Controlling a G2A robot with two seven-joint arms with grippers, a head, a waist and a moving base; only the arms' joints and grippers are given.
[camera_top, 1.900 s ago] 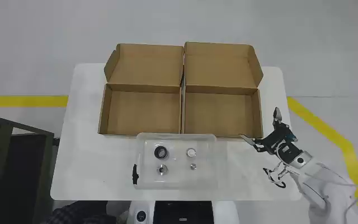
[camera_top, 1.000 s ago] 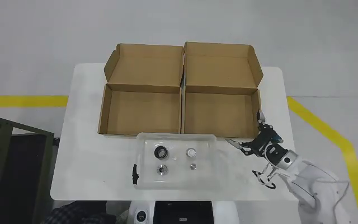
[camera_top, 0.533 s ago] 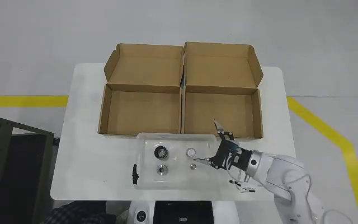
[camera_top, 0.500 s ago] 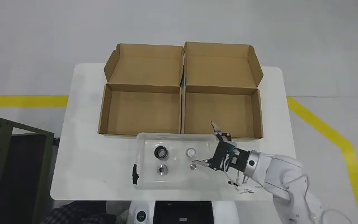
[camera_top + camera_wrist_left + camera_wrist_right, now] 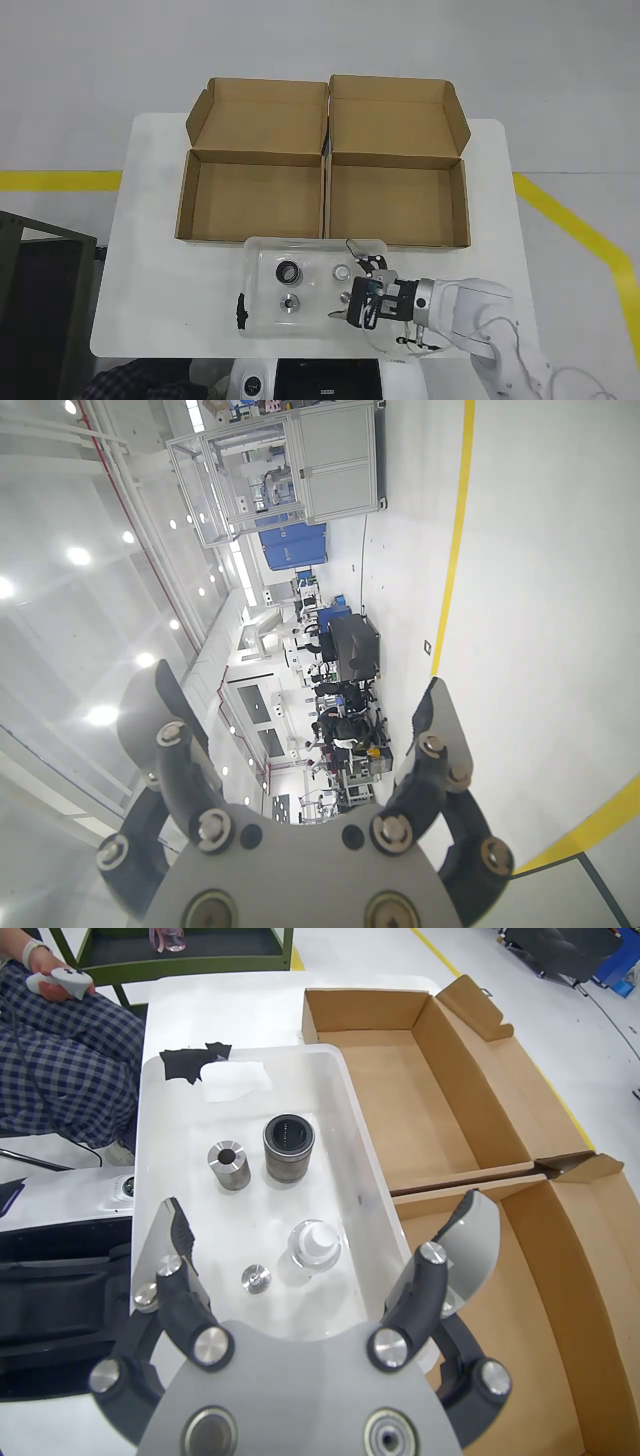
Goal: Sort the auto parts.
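Jaws of our right gripper (image 5: 325, 1205) are standing spread and empty as we are hovering over the clear tray (image 5: 280, 1048) on the table (image 5: 215, 1013). Inside it are sitting a bearing (image 5: 289, 1148), a steel bushing (image 5: 228, 1165), a white-capped piece (image 5: 316, 1244) and a small disc (image 5: 256, 1278), all apart. On our left gripper (image 5: 297, 677) the jaws are gaping too.

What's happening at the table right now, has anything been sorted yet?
Nothing is sorted yet. The right gripper hovers open over one end of the clear bin, holding nothing. All four parts sit in the bin: a bearing, a steel cylinder, a white-capped part and a small metal disc. The cardboard boxes hold nothing. The left gripper is open too, pointing out into the room.
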